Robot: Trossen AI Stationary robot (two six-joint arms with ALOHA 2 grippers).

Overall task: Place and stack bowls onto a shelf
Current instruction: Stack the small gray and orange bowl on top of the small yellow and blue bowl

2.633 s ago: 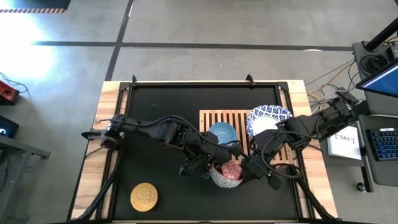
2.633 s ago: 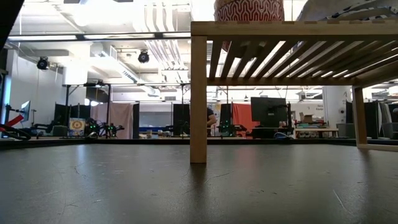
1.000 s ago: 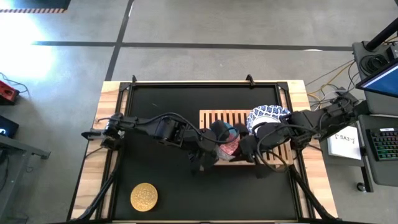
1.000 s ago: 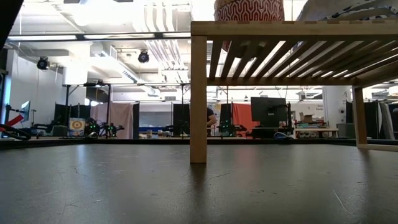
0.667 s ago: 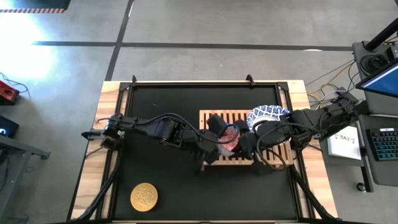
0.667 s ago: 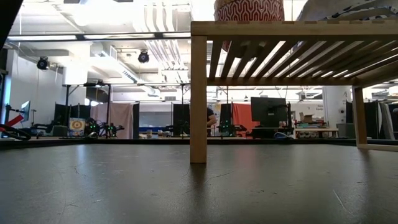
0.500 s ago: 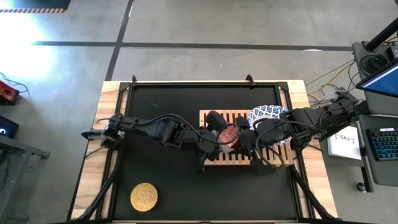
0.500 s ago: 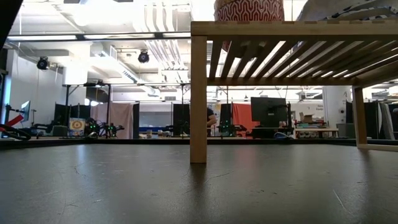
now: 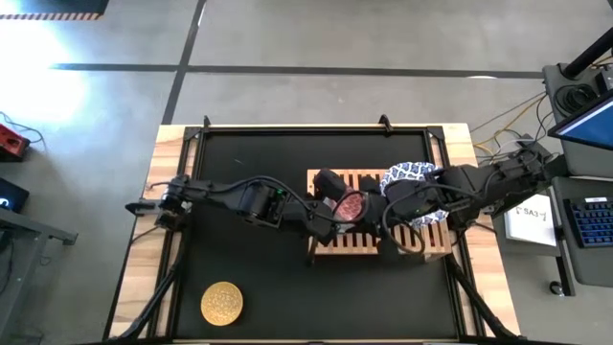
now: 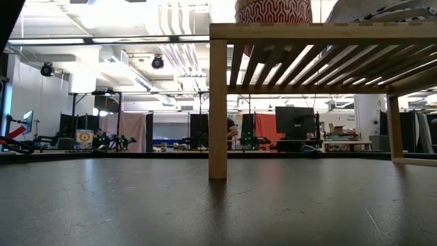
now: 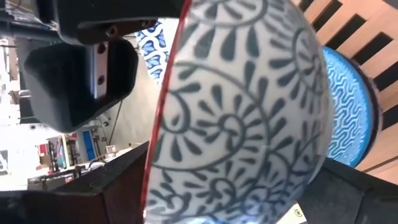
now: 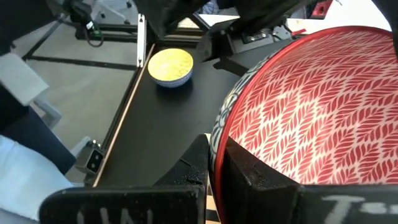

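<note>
The red bowl (image 9: 350,206), red leaf pattern inside and white with dark scrolls outside (image 11: 249,112), is over the shelf (image 9: 356,241), above the light blue bowl (image 11: 348,112). I cannot tell whether the two bowls touch. My right gripper (image 9: 375,209) is shut on the red bowl's right side. My left gripper (image 9: 330,190) is close against the bowl's left, far side. A stack of white, blue-rimmed bowls (image 9: 414,177) stands on the shelf's right part. The yellow bowl (image 9: 222,304) rests on the table near its left front corner. My right gripper holds the red bowl by its rim (image 12: 217,134) on the side toward the table's right. One finger (image 12: 255,180) is inside the bowl and the other (image 12: 194,167) is on the outer wall. The bowl is held above the shelf top, over the light blue bowl.
The shelf's slatted top (image 10: 307,31) stands on wooden legs, with open room beneath it. In the low view a bowl with a red-patterned wall (image 10: 273,10) sits on the shelf top. The black table's left half holds only the yellow bowl (image 12: 171,67).
Both arms have moved toward the table's far edge, carrying the red bowl from over the shelf's near part to above the light blue bowl. The light blue bowl is now hidden from the high view.
</note>
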